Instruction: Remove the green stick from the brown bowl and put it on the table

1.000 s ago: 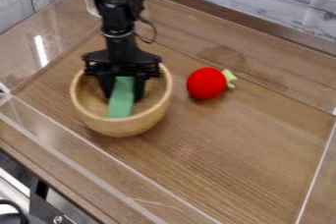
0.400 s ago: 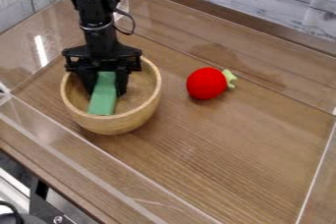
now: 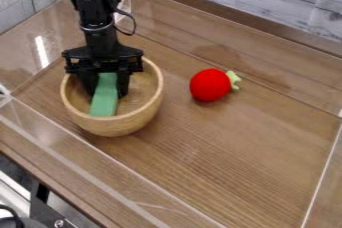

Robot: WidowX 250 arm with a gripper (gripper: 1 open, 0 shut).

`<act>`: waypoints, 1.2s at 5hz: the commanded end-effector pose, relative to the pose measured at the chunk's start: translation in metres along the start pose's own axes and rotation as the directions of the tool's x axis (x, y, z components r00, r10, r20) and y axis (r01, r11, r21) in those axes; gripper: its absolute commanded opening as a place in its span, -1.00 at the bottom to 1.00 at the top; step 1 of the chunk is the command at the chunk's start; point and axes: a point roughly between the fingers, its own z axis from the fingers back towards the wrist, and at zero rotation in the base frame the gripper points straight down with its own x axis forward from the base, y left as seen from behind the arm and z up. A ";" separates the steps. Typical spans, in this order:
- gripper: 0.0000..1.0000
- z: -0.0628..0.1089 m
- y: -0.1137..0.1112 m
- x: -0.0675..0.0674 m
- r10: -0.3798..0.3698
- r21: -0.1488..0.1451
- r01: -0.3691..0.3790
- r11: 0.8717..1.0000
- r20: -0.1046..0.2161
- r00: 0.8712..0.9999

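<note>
Fingers (image 3: 80, 73) of the gripper (image 3: 104, 72) reach down inside the bowl (image 3: 112, 119), black prongs either side of the stick's upper end, standing about the stick's width apart; whether they actually pinch the stick (image 3: 107, 97) cannot be told. Bowl: tan wood, nearest the viewer, on the table (image 3: 241, 162). Stick: green, flat, leaning in the bowl, low end toward the front, top end under the gripper. Ball (image 3: 209, 85): red, green stem, on the table right of the bowl, apart from it. Arm (image 3: 91, 12): black, rising vertically behind.
</note>
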 end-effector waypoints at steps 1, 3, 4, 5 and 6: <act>-1.00 -0.004 -0.007 -0.005 0.045 -0.003 -0.045 0.999 0.022 0.999; -1.00 0.000 -0.018 -0.018 0.030 -0.007 -0.030 1.000 0.015 0.999; -1.00 0.011 -0.022 -0.023 -0.029 -0.012 0.029 1.000 0.010 1.000; -1.00 0.019 -0.018 -0.019 -0.059 -0.020 0.059 0.998 0.007 0.998; -1.00 0.028 -0.014 -0.015 -0.089 -0.028 0.089 0.996 0.005 0.996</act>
